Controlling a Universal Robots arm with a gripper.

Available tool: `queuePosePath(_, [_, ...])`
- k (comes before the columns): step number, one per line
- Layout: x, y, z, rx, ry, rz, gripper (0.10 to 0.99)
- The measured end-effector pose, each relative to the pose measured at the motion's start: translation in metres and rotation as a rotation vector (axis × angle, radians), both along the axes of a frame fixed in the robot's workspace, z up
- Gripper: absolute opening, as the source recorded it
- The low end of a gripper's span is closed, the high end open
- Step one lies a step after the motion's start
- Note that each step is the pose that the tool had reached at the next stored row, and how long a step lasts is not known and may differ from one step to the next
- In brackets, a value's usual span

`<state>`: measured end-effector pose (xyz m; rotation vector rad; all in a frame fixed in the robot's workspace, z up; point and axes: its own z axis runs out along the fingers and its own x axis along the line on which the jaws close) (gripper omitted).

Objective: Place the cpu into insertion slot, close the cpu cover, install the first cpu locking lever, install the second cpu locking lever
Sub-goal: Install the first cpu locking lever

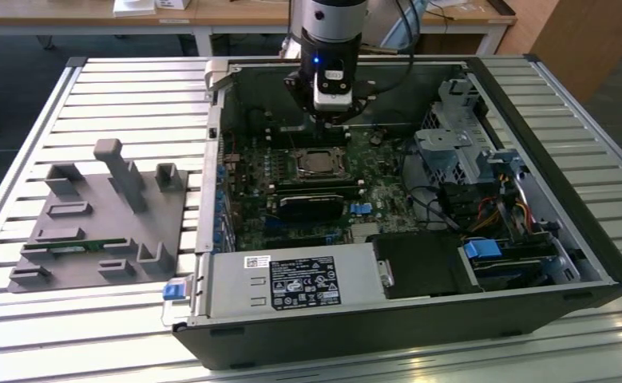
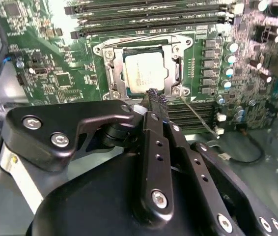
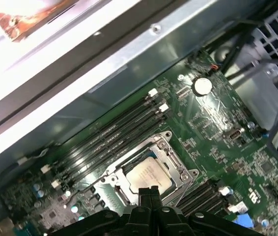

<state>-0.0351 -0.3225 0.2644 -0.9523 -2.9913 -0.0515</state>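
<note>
— In the second wrist view the claw (image 2: 153,98) is pinched tight, holding nothing, tips at the socket's edge!
— Beyond it the cpu (image 2: 146,73) sits socketed, the cpu cover (image 2: 110,69) framing it.
— The exterior view adds a stickered power supply (image 1: 302,282) at bottom centre and a gray fixture (image 1: 97,223) on the exterior view's left.

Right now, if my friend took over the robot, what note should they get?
Small silvery square cpu: seated on the green motherboard.
Thin silver metal frame cpu cover: down over it.
Gripper: fingers shut, tips at that frame's edge, holding nothing I can see.
Left: one thin wire locking lever juts loose beside the frame; other lever unclear.
</note>
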Motion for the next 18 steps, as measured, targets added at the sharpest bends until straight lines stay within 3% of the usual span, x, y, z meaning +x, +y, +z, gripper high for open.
queuePosePath(18, [0.0000, 0.0000, 0.0000, 0.000, 0.0000, 0.179, 0.106])
